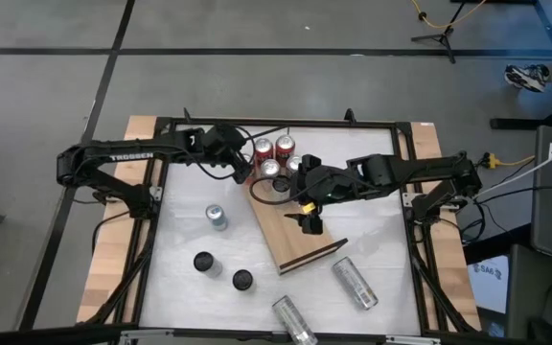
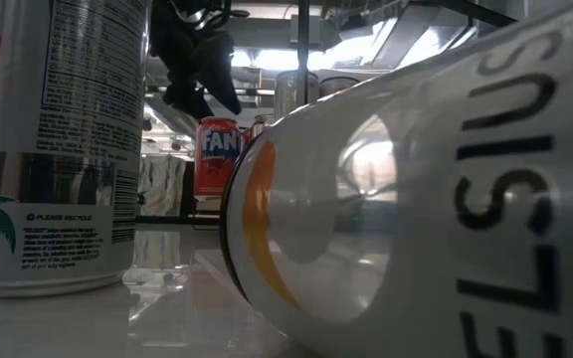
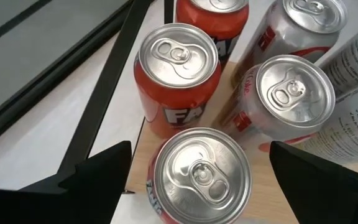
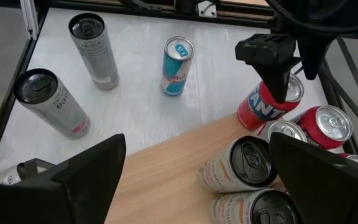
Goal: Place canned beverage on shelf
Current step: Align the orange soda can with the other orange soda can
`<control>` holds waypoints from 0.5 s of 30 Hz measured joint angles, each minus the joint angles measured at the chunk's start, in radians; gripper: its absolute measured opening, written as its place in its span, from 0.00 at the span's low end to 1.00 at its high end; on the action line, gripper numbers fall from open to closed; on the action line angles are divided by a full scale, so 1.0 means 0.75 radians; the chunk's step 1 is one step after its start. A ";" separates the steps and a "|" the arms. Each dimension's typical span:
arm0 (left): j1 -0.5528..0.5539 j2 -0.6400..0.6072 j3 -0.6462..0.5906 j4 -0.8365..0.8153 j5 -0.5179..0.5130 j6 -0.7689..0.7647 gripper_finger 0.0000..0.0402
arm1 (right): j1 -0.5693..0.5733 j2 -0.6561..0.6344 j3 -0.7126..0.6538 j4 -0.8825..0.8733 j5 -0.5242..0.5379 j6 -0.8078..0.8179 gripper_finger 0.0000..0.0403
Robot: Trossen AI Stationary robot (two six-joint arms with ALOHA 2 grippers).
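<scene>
**Several cans are already crowding the shelf's far end**

The left gripper [image 3: 197, 180] is hovering over that cluster with its fingers spread apart, straddling a red can [image 3: 199, 174]. The right gripper [image 1: 307, 222] is hanging above the shelf [image 1: 290, 235], fingers apart and empty. For the next pick, the upright blue can [image 1: 217, 217] on the white tabletop [image 1: 185, 278] is probably the easiest: descend centred so neighbours are not being knocked.

free: shelf [image 1: 290, 235] near half | blocked: far end, cans [image 1: 274, 153] clustered
</scene>
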 joint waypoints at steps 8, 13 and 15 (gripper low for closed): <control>0.000 0.000 -0.001 -0.072 -0.044 -0.001 0.94 | 0.000 0.000 0.000 0.000 0.000 0.000 0.97; -0.006 0.000 -0.001 -0.076 -0.021 -0.027 0.94 | 0.000 0.000 0.000 0.000 0.000 0.000 0.97; -0.015 0.000 -0.001 -0.077 -0.018 -0.027 0.94 | 0.000 0.000 0.000 0.000 0.000 0.000 0.97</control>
